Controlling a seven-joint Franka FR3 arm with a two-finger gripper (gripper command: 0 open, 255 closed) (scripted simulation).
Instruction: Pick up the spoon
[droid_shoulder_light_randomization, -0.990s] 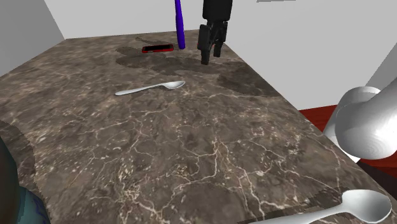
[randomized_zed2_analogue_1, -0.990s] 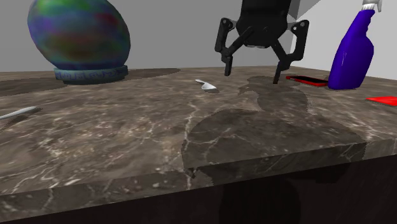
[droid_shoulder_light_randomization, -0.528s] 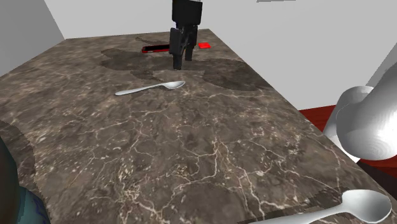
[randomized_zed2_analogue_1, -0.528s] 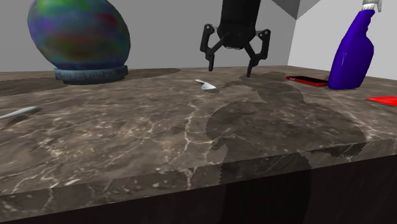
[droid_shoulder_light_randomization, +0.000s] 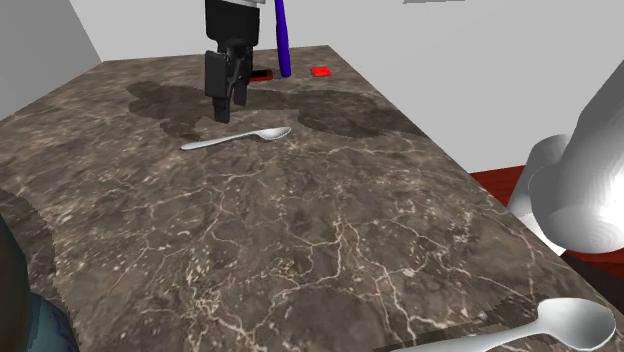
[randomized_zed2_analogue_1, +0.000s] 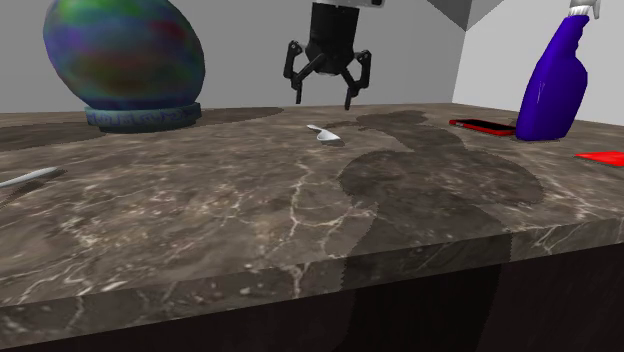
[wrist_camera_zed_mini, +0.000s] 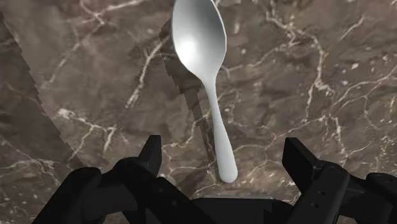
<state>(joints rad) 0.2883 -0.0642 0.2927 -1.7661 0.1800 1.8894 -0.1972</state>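
A plain silver-grey spoon (droid_shoulder_light_randomization: 237, 138) is laid flat on the dark, pale-veined table (droid_shoulder_light_randomization: 330, 240), well in from the edges. Its slim handle is pointed toward the shoulder view's left, its smooth oval bowl toward that view's right. It is touched by nothing.

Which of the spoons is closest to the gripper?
The mid-table spoon, just below the open gripper; the other spoon lies far away at the table edge.

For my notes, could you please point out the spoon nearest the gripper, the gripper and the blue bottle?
spoon (wrist_camera_zed_mini: 198, 38): wrist view, on its bowl.
gripper (randomized_zed2_analogue_1: 324, 102): second exterior view, midway between its fingertips.
blue bottle (randomized_zed2_analogue_1: 545, 95): second exterior view, on its body.
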